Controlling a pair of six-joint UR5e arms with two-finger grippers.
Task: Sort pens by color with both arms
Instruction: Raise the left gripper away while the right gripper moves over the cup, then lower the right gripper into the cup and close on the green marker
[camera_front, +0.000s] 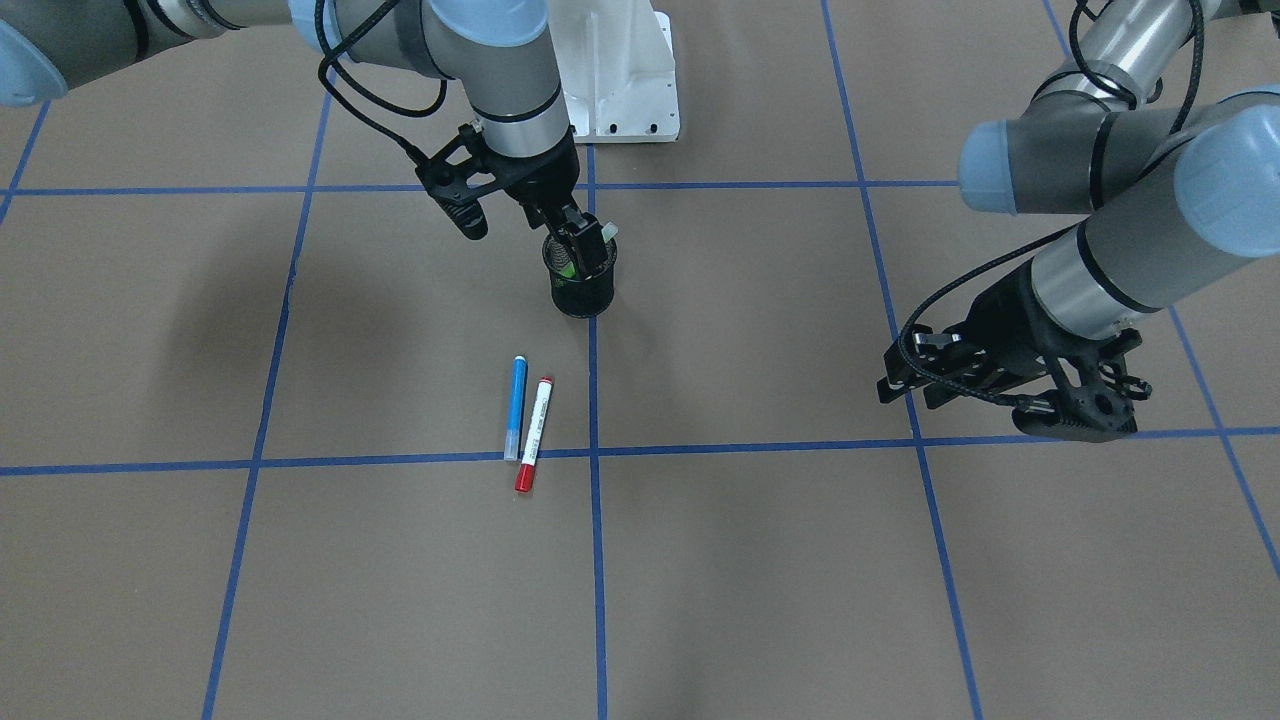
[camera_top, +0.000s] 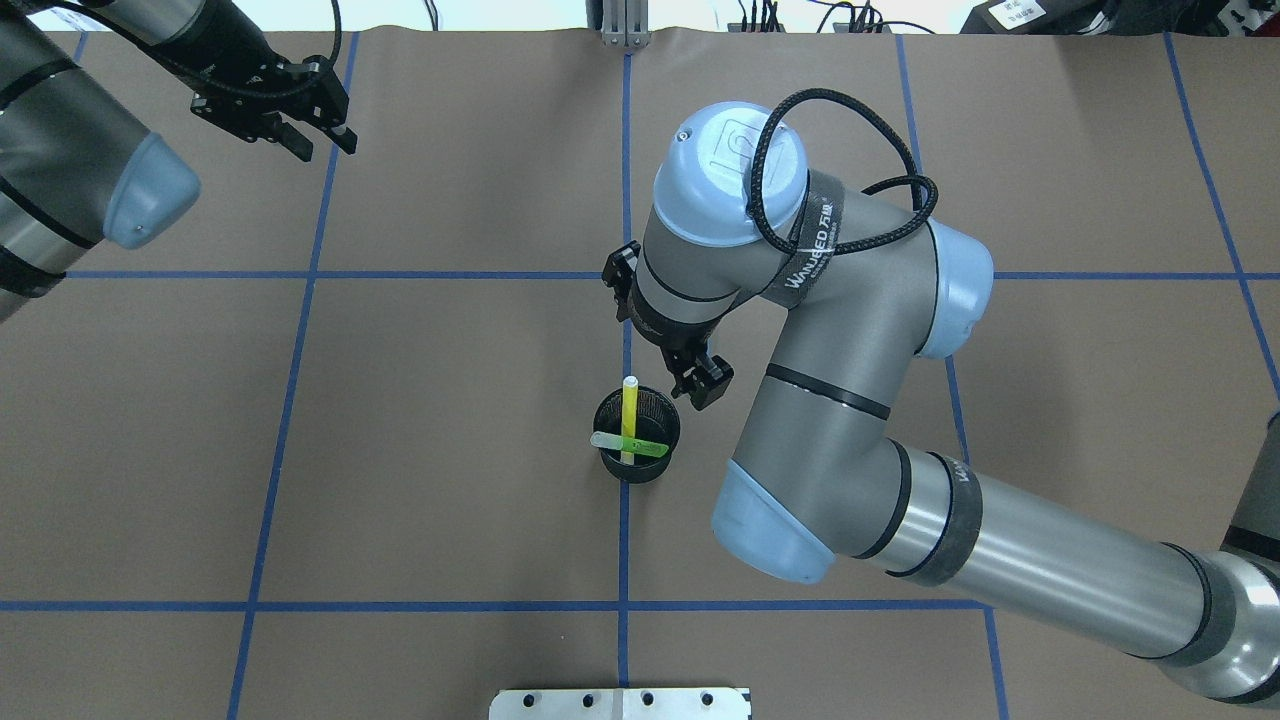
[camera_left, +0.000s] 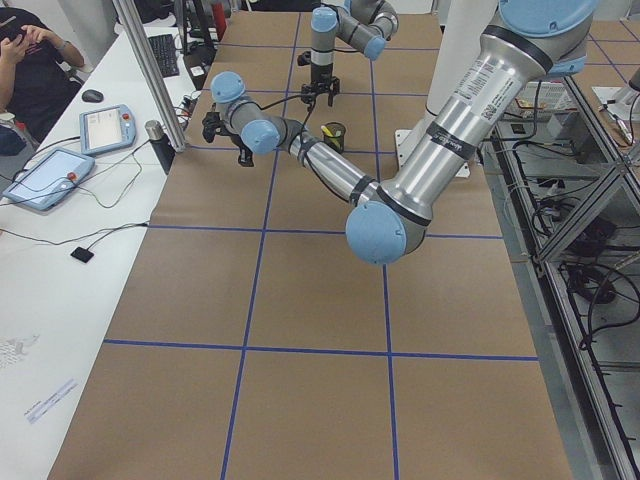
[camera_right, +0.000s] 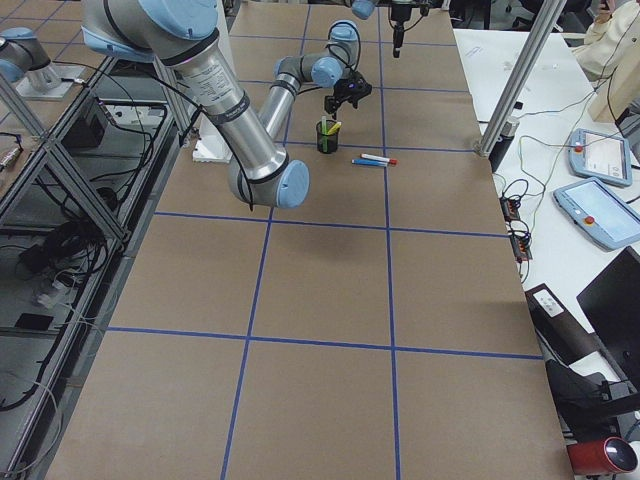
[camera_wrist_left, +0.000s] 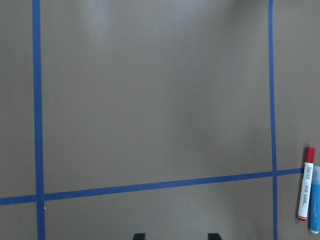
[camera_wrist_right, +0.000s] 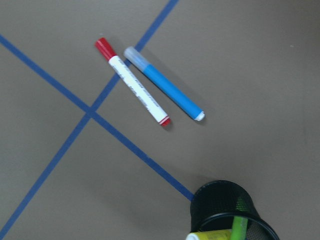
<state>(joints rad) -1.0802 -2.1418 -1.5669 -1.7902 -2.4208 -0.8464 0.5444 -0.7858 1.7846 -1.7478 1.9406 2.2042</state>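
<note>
The blue pen (camera_front: 516, 405) and the white pen with a red cap (camera_front: 535, 432) lie side by side on the table, also in the right wrist view (blue pen (camera_wrist_right: 167, 92), red-capped pen (camera_wrist_right: 135, 85)). The yellow pen (camera_top: 629, 420) and lime green pen (camera_top: 640, 446) stand in the black mesh cup (camera_top: 640, 470). My right gripper (camera_top: 700, 382) hovers open and empty just above the cup's rim (camera_front: 578, 240). My left gripper (camera_top: 322, 140) is open and empty, far off to the side (camera_front: 888, 378). In the overhead view my right arm hides the blue and red pens.
Blue tape lines (camera_front: 595, 560) divide the brown table into squares. The white pedestal base (camera_front: 620, 80) stands behind the cup. In the left wrist view the red-capped pen (camera_wrist_left: 305, 185) and the blue pen (camera_wrist_left: 315, 200) lie at the right edge.
</note>
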